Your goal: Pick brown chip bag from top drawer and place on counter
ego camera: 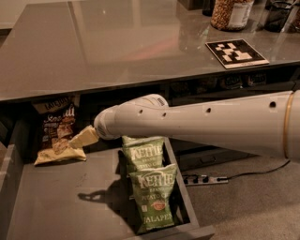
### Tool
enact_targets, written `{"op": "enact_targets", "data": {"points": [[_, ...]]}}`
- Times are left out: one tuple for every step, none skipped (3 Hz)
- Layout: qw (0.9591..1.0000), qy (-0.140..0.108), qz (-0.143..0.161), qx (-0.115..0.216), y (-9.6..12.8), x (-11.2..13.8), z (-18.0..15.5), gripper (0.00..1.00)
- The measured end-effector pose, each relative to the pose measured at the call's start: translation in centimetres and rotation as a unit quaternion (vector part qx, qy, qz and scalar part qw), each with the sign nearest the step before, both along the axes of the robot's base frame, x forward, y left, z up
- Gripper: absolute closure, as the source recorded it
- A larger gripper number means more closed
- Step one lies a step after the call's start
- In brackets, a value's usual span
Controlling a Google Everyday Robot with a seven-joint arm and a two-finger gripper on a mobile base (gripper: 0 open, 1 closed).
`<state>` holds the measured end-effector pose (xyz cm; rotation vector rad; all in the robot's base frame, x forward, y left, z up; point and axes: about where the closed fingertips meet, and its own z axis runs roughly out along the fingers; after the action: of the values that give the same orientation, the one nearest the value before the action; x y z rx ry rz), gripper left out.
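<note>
The brown chip bag (55, 133) leans against the back left of the open top drawer (51, 206), its cream bottom band resting on the drawer floor. My white arm reaches in from the right, under the edge of the counter (117, 47). The cream-coloured gripper (83, 138) sits at the bag's lower right corner but is still above it. Most of the gripper is hidden behind my wrist.
Two green Kettle bags (146, 157) (153, 198) stand along the drawer's right wall, right under my arm. A black-and-white marker tile (236, 52) and a jar (229, 13) sit on the counter's far right. A power strip (206, 179) lies on the floor.
</note>
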<state>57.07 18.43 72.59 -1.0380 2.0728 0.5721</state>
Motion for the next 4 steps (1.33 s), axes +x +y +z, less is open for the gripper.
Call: {"op": "enact_targets", "data": {"points": [[1.0,0.0,0.0,0.0,0.0,0.0,0.0,0.0],[0.9998,0.011,0.007,0.015,1.8,0.9,-1.8,0.0],[0.9993,0.022,0.012,0.028,3.4,1.8,-3.5,0.0],[0.9979,0.018,0.01,0.062,8.3,4.3,-6.4,0.0]]}}
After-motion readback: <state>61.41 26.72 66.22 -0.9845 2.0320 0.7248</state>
